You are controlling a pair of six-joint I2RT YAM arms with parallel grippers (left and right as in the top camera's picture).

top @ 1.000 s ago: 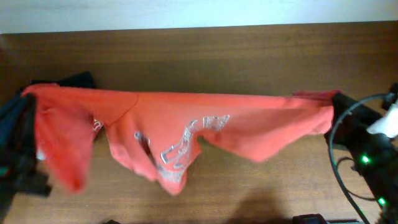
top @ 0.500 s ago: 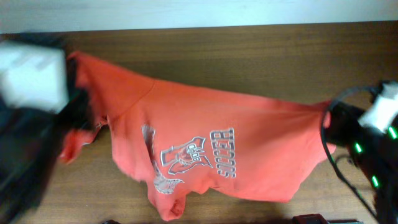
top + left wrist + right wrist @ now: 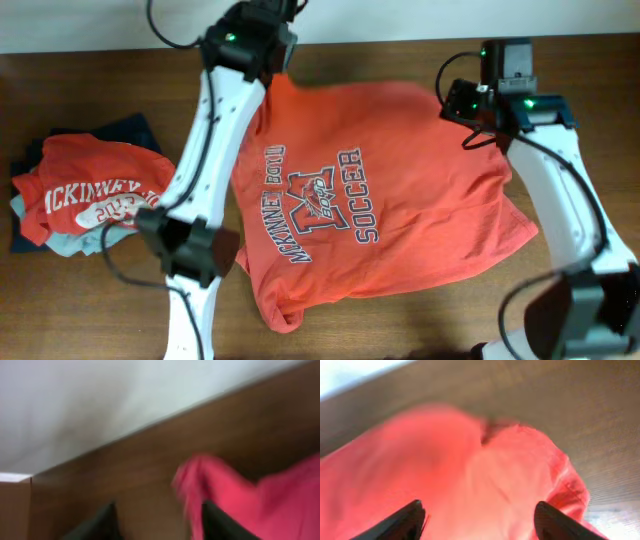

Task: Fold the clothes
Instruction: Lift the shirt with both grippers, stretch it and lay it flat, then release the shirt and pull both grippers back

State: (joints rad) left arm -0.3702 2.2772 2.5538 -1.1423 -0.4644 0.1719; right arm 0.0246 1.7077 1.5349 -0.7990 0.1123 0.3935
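The clothes, one orange-red T-shirt (image 3: pixel 380 200) with grey-and-white lettering around a crossed emblem, lie spread face up on the wooden table (image 3: pixel 400 60). The sleeve near the front is bunched. My left gripper (image 3: pixel 268 55) hovers over the shirt's far left corner. In the left wrist view my left gripper (image 3: pixel 157 525) is open, with bare wood between its fingers and red cloth (image 3: pixel 210 480) beside the right one. My right gripper (image 3: pixel 462 100) is above the far right corner. In the right wrist view, blurred, my right gripper (image 3: pixel 480 520) stands wide open over the shirt (image 3: pixel 445 470) without pinching it.
A stack of folded garments lies at the left: a red shirt with white arched print (image 3: pixel 90 190) on top, a pale blue one (image 3: pixel 60 240) and a navy one (image 3: pixel 130 130) under it. The table's far edge meets a white wall (image 3: pixel 400 15).
The shirt was stretched in the air between both shut grippers. It has swung toward the far side and now lies flat. Both grippers have opened and let it go.
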